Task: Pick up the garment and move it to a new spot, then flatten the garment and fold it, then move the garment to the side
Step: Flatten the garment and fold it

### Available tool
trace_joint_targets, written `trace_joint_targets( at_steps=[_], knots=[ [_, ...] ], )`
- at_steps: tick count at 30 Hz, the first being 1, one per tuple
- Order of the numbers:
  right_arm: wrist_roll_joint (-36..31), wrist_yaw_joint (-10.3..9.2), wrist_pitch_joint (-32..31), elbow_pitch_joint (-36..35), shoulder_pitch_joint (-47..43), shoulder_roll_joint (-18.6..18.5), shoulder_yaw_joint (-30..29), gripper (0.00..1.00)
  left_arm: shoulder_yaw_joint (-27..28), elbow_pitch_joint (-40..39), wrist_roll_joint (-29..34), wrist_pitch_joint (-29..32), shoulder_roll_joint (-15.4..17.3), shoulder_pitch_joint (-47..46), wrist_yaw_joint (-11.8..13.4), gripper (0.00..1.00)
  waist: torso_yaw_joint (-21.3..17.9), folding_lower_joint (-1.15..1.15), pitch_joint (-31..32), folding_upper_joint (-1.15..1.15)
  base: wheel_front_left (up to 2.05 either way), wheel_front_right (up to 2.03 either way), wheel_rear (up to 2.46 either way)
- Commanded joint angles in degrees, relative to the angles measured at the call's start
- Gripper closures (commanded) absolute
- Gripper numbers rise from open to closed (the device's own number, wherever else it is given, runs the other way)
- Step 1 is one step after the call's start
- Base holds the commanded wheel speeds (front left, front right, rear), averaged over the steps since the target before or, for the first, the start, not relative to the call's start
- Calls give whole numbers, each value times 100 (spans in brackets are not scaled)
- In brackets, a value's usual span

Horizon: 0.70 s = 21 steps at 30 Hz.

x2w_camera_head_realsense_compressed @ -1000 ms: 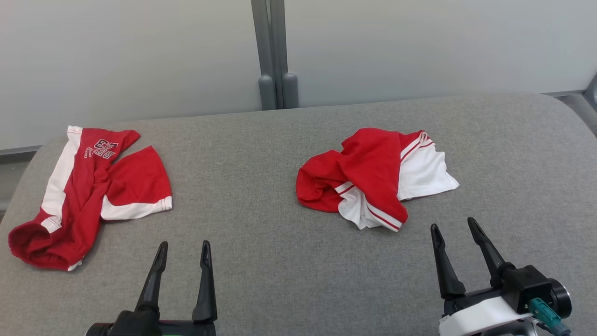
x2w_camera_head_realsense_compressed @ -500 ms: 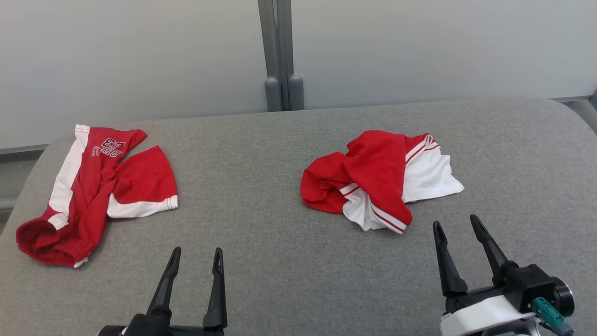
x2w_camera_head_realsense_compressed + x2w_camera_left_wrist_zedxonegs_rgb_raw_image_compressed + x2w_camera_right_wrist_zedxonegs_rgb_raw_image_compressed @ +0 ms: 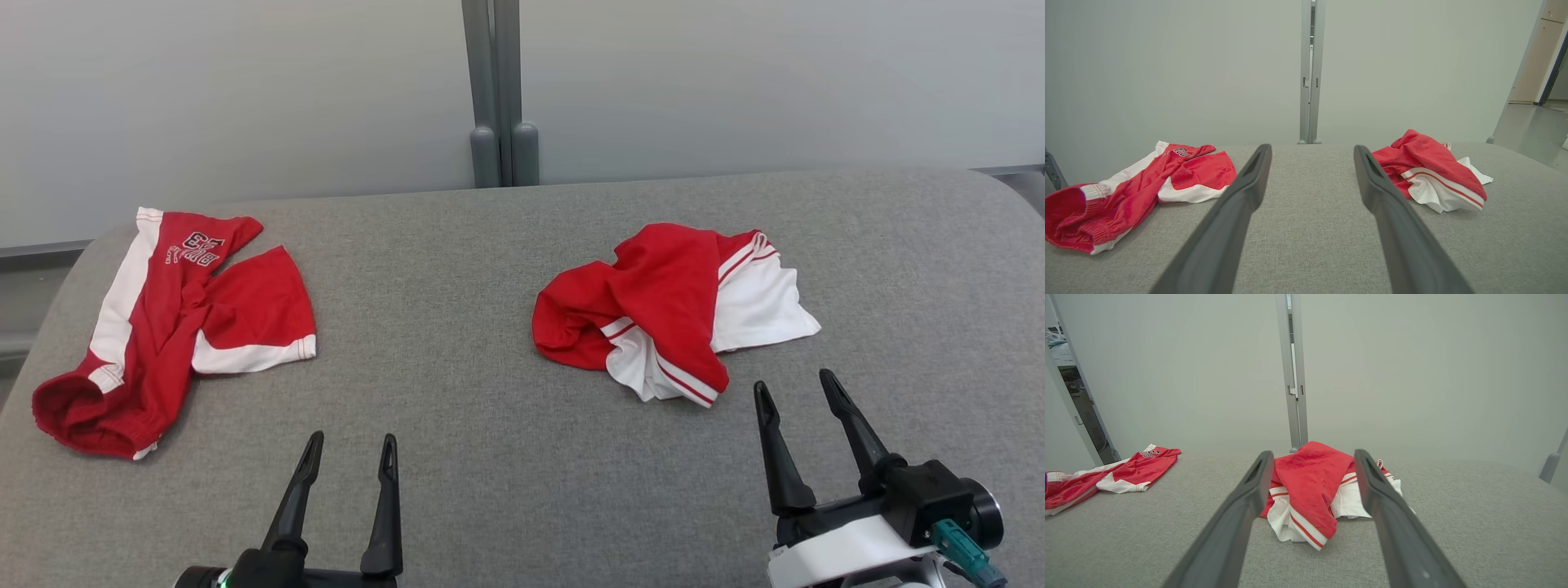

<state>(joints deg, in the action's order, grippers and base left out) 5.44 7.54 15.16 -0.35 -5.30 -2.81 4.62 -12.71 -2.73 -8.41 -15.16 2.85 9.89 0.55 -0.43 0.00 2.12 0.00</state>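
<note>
- Head view: the crumpled red and white garment [image 3: 661,302] lies on the grey desk [image 3: 490,457], just past the right end effector [image 3: 793,382].
- That end effector and the left end effector [image 3: 353,438] are both spread wide and hold nothing.
- Another red garment [image 3: 163,318] lies far to the left.
- The pick-up looks not yet begun; next the right one should reach forward, dip and pinch the cloth.

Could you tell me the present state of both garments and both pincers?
Lettered garment: lying loosely spread and wrinkled, not folded, not held.
Crumpled garment: bunched in a heap, not held.
Left pincer: open, empty.
Right pincer: open, empty, near the crumpled garment.
</note>
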Motion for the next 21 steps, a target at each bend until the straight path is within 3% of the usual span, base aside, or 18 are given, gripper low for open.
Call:
trace_joint_targets(
  at_steps=[1, 21],
  knots=[
    [-5, -10, -1, -26, 5, -15, 2, 0, 12, -5, 25, 1, 7, -35, 26, 0, 1, 0, -1, 0, 0, 0, 0],
    [87, -10, -1, 19, 2, -15, -30, 0, -33, -30, 146, 1, 7, -67, -16, 0, 10, 0, -48, 0, 0, 0, 0]
  ],
)
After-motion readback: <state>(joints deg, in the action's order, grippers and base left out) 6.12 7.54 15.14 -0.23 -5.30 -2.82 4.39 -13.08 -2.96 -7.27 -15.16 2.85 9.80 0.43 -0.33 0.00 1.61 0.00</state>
